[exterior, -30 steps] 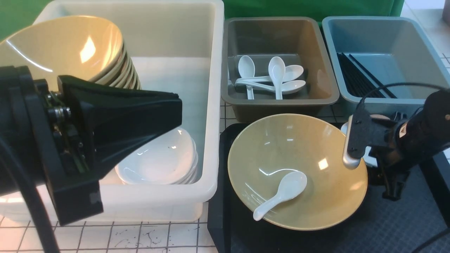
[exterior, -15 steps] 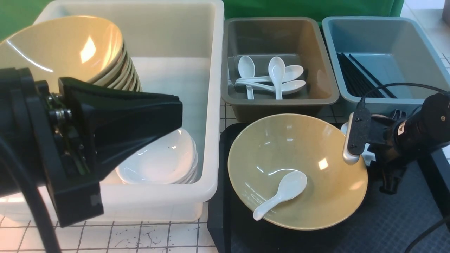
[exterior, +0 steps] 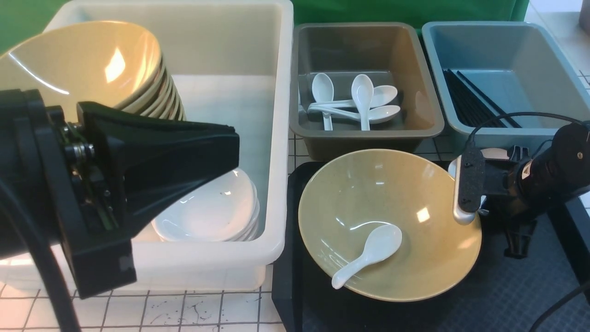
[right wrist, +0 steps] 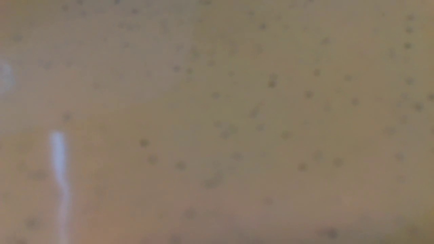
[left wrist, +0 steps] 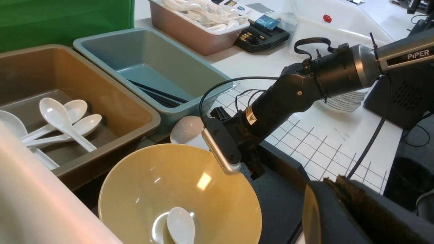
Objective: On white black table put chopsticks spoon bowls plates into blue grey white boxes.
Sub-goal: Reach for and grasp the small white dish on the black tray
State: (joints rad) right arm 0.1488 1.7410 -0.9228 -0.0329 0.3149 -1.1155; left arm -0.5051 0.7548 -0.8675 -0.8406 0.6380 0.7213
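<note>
The arm [left wrist: 339, 67] says "PIPER". A white spoon [exterior: 368, 252] lies in the shiny yellow bowl [exterior: 415, 193]. I can't tell the grip of the left end effector [exterior: 228, 147] or the right end effector [left wrist: 252, 166].

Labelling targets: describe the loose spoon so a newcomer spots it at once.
Start at the black tray in front of the grey-brown box; one yellow bowl sits on it. The white spoon lies inside that bowl, alone. The other spoons nearby lie in the grey-brown box.
</note>
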